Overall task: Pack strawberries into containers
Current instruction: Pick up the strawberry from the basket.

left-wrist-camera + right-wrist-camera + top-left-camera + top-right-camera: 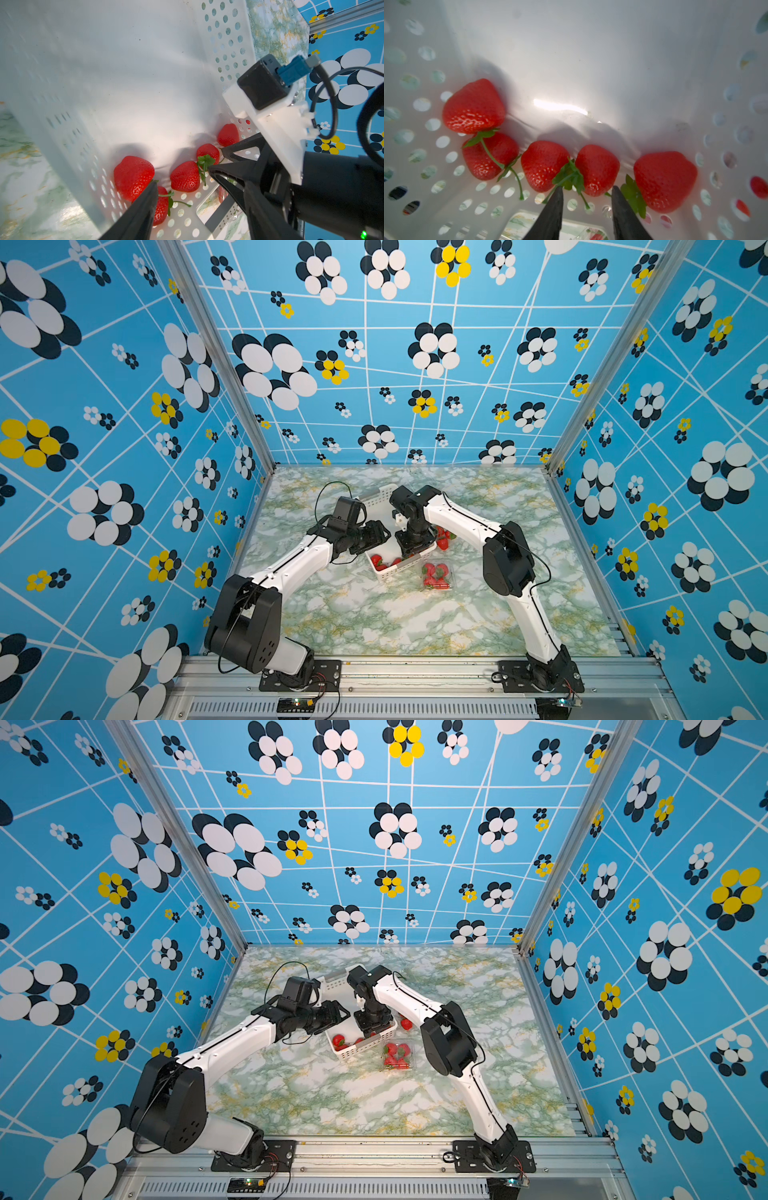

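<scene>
Several red strawberries (544,166) lie in a row at the near end of the white perforated basket (376,494). My right gripper (587,188) reaches down into the basket and is open. Its tips straddle the green cap of one strawberry (598,169) without clamping it. My left gripper (379,533) hangs over the basket's left side, jaws apart, with one finger (145,207) above a strawberry (133,176) and nothing held. A clear container (436,577) holding strawberries stands just right of the basket's near end in both top views (398,1054).
More strawberries (444,538) show beside the basket behind the right arm; what they lie in is hidden. The right arm's wrist camera (261,87) sits close to my left gripper. Patterned walls enclose the marble table (374,626) on three sides.
</scene>
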